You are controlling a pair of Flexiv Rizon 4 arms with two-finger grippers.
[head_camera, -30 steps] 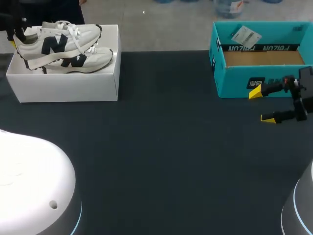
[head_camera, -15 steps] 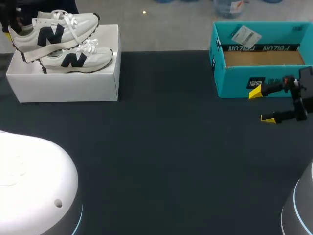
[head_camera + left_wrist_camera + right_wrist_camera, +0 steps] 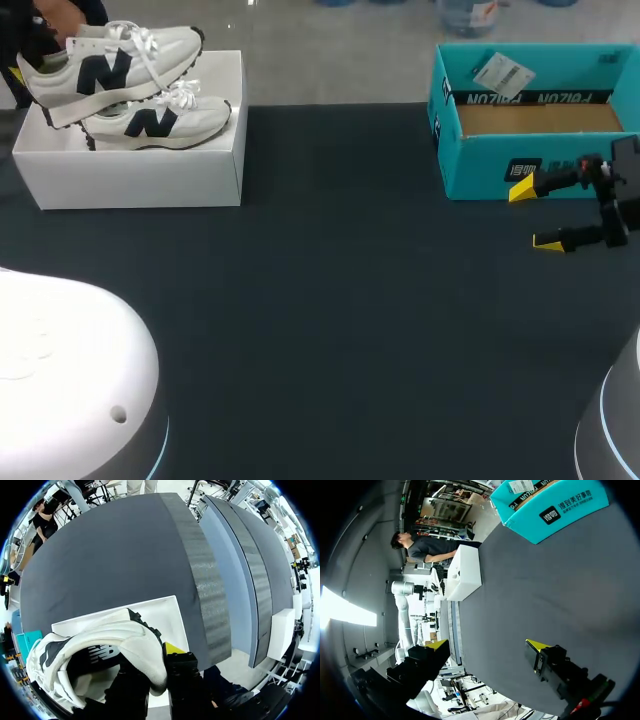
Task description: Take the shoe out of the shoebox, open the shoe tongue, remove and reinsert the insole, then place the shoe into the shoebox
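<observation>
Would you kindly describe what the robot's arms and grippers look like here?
The left gripper and right gripper have black blocky fingers with yellow wedge tips. The left arm and right arm show rounded white shells with pale blue rings.

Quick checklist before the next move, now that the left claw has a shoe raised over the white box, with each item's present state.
1. Grip: left claw shut on the shoe at its heel: ok.
2. Shoe clear of the white shoebox: raised above the rim, but it overlaps the second shoe in the head view: cannot tell.
3. Right claw free to help: open, empty, beside the teal box: ok.
4. Set-down room: bare table between the boxes: ok.
5. Laces caught on the second shoe: cannot tell.
</observation>
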